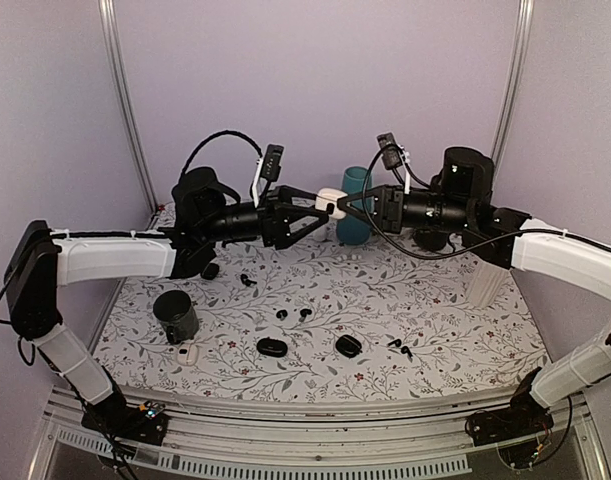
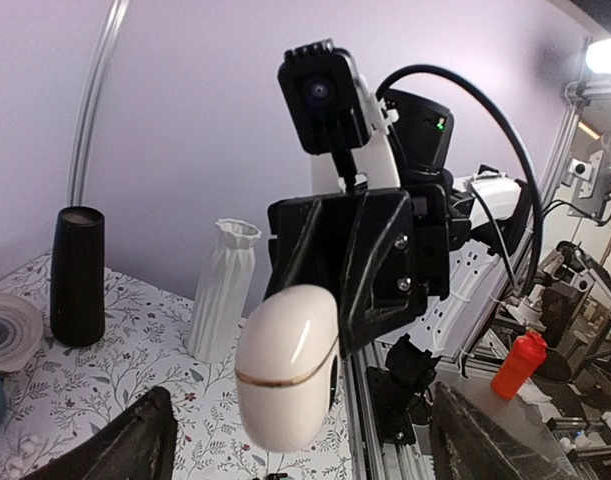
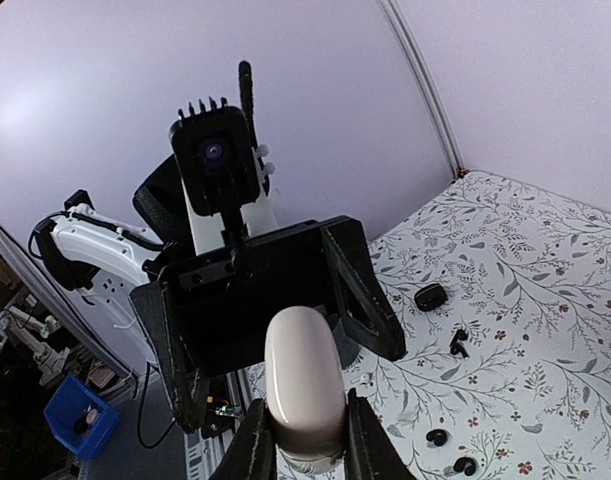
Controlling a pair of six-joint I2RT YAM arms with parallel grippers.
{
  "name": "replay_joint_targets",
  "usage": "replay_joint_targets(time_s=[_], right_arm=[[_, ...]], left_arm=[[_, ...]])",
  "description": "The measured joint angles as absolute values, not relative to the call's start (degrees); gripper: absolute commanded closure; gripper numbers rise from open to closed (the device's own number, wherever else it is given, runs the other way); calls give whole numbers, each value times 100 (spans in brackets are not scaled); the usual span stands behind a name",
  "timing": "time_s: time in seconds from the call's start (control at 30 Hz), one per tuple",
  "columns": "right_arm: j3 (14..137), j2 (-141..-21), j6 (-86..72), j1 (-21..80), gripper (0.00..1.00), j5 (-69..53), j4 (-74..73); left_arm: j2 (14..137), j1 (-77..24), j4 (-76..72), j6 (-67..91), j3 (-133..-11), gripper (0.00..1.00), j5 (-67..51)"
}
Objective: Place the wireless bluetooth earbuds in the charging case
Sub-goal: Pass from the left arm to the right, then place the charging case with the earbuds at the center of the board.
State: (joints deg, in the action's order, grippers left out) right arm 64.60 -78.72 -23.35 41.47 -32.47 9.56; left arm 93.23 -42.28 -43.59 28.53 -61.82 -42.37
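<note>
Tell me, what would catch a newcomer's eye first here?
In mid-air above the flowered table, the right pincer is clamped on a white pebble-shaped case, while the left pincer stands open right by it. Below them, tiny black earbuds and two dark cases lie scattered on the near part of the tabletop.

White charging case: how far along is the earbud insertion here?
Done: the white pebble-shaped plastic charging case is off the floral table, clamped in the right gripper. In hand: the left gripper stands open around it. Left: the case looks closed, and the tiny glossy black earbuds lie loose on the table; none inserted.
</note>
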Motion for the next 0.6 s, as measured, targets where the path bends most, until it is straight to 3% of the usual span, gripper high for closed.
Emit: replay_joint_targets(time_s=[0.07,0.6], right_arm=[[6399,-7773,-2335,4130,95,-3011,906],[5782,-7614,-2630,3603,95,-823,-272]], left_arm=[[9301,-4228,-4289,2786,-6095,4,-4134],[8772,-4182,-3505,2095,-5892,4,-3229]])
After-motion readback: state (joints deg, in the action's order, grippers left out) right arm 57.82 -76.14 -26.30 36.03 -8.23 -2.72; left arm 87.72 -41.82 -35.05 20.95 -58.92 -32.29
